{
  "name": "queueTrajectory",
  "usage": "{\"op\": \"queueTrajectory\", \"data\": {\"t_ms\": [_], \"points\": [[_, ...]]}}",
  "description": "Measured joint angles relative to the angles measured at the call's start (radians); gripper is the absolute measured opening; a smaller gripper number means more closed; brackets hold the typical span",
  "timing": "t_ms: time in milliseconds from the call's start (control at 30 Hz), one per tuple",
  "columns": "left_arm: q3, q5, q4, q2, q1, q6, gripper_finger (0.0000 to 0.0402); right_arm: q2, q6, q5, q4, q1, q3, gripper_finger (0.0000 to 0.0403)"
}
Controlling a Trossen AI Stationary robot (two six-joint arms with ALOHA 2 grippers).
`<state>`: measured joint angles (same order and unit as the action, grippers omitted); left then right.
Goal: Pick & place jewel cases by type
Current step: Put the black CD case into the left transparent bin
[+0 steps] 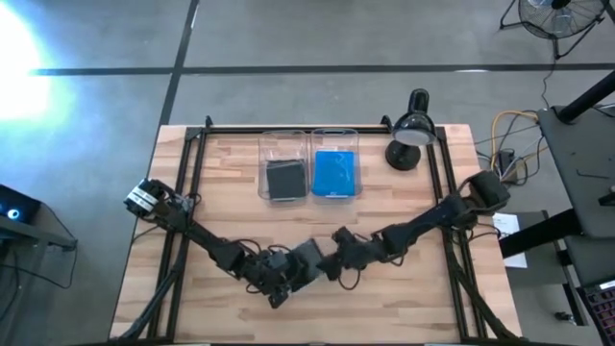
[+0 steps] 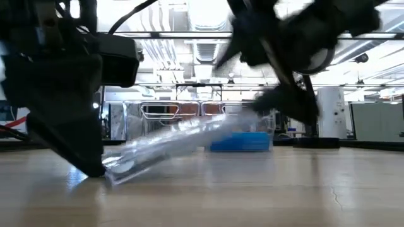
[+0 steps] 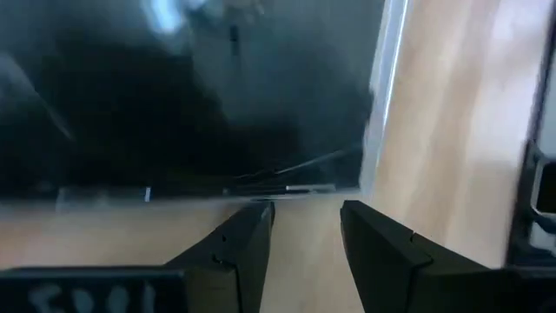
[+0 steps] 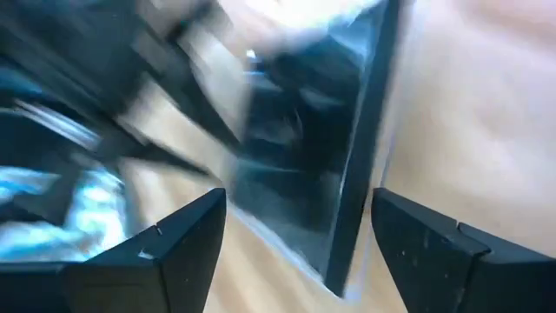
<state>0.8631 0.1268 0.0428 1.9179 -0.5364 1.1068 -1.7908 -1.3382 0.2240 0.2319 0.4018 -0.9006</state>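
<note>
A dark jewel case with a clear front (image 2: pixel 183 142) is tilted at the table's near middle (image 1: pixel 309 254). Its low edge (image 2: pixel 113 175) is on the wood and its other end is raised toward the right. My left gripper (image 3: pixel 304 230) is open at the low edge (image 1: pixel 293 271). My right gripper (image 4: pixel 300 248) is wide open at the raised end (image 1: pixel 330 259). One dark case (image 1: pixel 283 180) lies in the left clear bin and blue cases (image 1: pixel 334 173) lie in the right one. My left gripper is open and low over the table, coming at the case's low edge (image 3: pixel 287 189). One fingertip (image 3: pixel 254 217) looks to be against that edge. My right gripper has the case's raised corner (image 4: pixel 343 269) between its spread fingers; I cannot tell whether either finger touches it.
Two clear bins (image 1: pixel 309 144) stand side by side at the table's far middle. A black desk lamp (image 1: pixel 411 130) stands at the far right corner. Black frame rails (image 1: pixel 187 183) run along the left and right sides. Bare wood lies between the bins and the arms.
</note>
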Motion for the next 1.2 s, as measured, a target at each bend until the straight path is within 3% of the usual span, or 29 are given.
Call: {"op": "queueTrajectory", "data": {"t_ms": [233,533,833,1000,1200], "points": [[0.000,-0.020,0.011,0.004,-0.005,0.013,0.0128,0.017,0.065,0.021,0.093,0.000,-0.041,0.0274],[0.000,-0.010,0.018,0.006,-0.004,0.012,0.0128,-0.093,0.043,-0.172,0.105,0.005,-0.123,0.0274],[0.000,0.004,0.022,0.007,-0.010,0.013,0.0128,-0.191,0.083,-0.194,0.091,-0.018,-0.249,0.0258],[0.000,0.026,0.022,0.007,-0.036,0.012,0.0128,-0.182,0.135,-0.180,0.014,-0.041,-0.267,0.0209],[-0.001,0.123,0.023,0.006,-0.106,0.039,0.0128,-0.168,0.142,-0.202,-0.007,-0.057,-0.256,0.0088]]}}
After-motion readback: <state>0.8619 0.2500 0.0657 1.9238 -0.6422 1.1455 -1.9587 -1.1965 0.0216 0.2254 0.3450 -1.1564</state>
